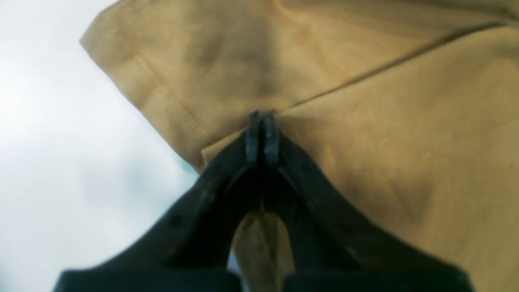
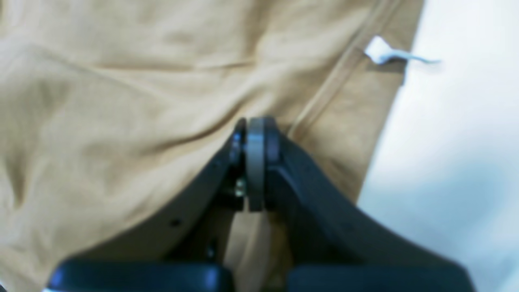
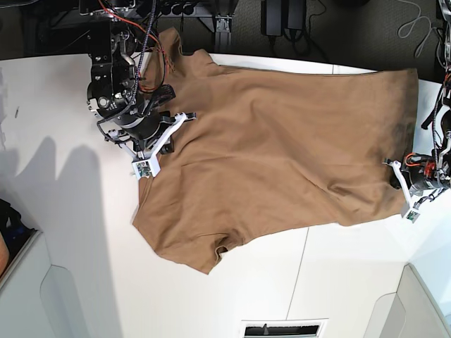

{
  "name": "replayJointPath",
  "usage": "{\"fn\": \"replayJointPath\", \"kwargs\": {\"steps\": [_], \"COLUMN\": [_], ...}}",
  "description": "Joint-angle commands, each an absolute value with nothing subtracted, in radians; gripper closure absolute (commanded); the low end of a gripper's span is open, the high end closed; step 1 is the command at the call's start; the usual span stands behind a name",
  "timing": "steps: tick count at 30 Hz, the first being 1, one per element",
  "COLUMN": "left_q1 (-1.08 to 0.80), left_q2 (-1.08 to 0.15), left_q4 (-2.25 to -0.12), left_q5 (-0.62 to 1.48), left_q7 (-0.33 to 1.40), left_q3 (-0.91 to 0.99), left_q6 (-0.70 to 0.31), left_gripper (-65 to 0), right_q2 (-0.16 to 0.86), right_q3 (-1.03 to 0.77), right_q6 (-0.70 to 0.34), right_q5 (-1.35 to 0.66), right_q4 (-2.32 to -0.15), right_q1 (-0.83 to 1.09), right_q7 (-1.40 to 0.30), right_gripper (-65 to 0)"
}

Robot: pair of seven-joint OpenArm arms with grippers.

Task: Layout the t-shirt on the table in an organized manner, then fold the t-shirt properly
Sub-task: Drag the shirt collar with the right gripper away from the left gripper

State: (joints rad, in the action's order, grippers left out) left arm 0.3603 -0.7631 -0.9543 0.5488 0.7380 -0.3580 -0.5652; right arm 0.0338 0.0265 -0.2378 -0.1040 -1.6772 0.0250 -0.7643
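Jaws of both grippers clamp the t-shirt [image 3: 282, 148] on the table [image 3: 70, 246]

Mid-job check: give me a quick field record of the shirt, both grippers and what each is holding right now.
garment: t-shirt, tan-brown, spread across the table, still wrinkled, unfolded
left gripper: shut on the t-shirt, pinching cloth beside a hemmed edge
right gripper: shut on the t-shirt, near a seam
white tag: visible at the cloth's edge in the right wrist view
fold state: no fold made yet

Both tools, left [image 1: 262, 136] and right [image 2: 254, 142], clamped tight.
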Motion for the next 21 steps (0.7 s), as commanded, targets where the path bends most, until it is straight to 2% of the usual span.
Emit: {"fn": "replayJointPath", "kwargs": {"steps": [1, 11, 21], "left_q1": [0.351, 0.349, 0.346], "left_q2": [-0.793, -0.915, -0.938], "left_q4": [-0.95, -1.041, -1.225], "left_q5": [0.521, 0.678, 0.771], "left_q7": [0.846, 0.862, 0.899], "left_q3": [-0.361, -0.361, -0.361], "left_q6": [-0.579, -0.599, -0.617], "left_gripper": [0.0, 0.0, 0.0], "right_q2": [0.04, 0.041, 0.041], "right_q3": [0.025, 0.026, 0.026], "right_q6": [-0.228, -0.232, -0.232], "right_q5": [-0.108, -0.156, -0.183], "right_q4": [-1.693, -1.7, -1.775], "right_q1": [0.012, 0.011, 0.036], "right_q7": [-0.744, -0.724, -0.752], "right_gripper": [0.0, 0.0, 0.0]}}
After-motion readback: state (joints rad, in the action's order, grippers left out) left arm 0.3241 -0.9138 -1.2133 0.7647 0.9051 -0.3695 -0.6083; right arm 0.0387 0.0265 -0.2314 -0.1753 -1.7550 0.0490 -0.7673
